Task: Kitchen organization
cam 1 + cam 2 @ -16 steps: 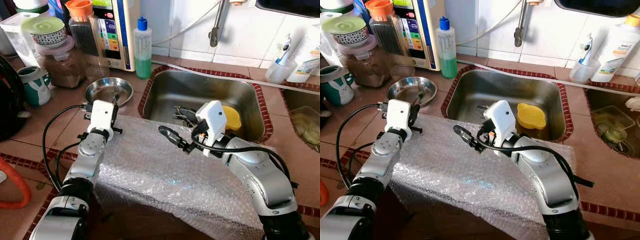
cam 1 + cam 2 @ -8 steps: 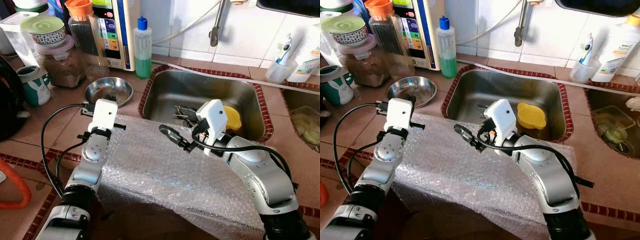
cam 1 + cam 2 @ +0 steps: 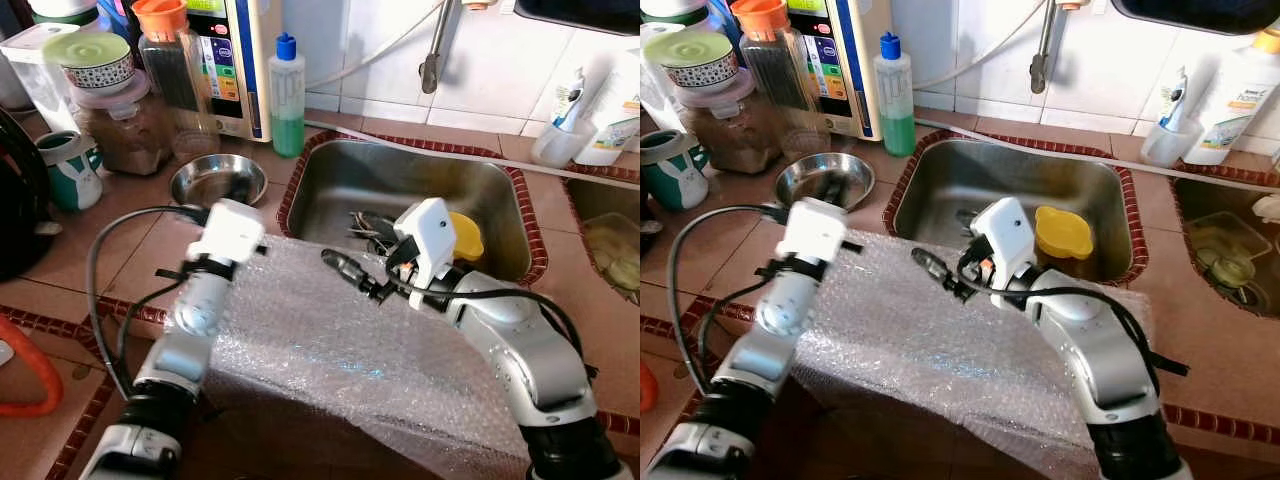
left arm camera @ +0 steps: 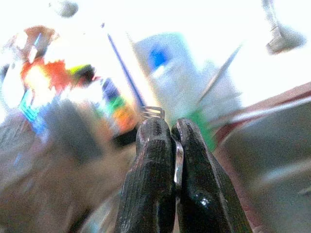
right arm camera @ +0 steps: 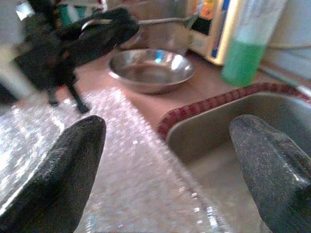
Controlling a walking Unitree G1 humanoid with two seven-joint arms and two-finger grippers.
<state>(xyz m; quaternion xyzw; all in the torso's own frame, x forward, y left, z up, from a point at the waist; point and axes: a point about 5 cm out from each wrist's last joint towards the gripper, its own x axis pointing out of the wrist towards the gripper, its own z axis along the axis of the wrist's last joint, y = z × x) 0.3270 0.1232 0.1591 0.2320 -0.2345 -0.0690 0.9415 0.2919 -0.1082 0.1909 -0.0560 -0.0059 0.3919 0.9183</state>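
Note:
My left gripper (image 4: 172, 128) is shut on a thin metal utensil (image 4: 179, 162); a silver strip shows between its fingers. In the right wrist view the utensil's tined end sticks out from those fingers above the steel bowl (image 5: 150, 70). The left gripper (image 3: 833, 192) hovers at the bowl's (image 3: 215, 178) near rim, by the left edge of the bubble wrap (image 3: 330, 350). My right gripper (image 3: 350, 272) is open and holds nothing, over the wrap's far edge by the sink (image 3: 400, 180). Its fingers (image 5: 63, 165) stand wide apart.
A yellow lid (image 3: 465, 235) and some dark utensils (image 3: 365, 225) lie in the sink. A green soap bottle (image 3: 286, 95), jars (image 3: 130, 125) and a white appliance (image 3: 235, 60) line the back left. A green mug (image 3: 70, 170) stands at the left, a cup of brushes (image 3: 560, 135) at the back right.
My left arm has swung right, so its wrist now lies over the wrap's left corner and looks blurred. The right arm has barely shifted.

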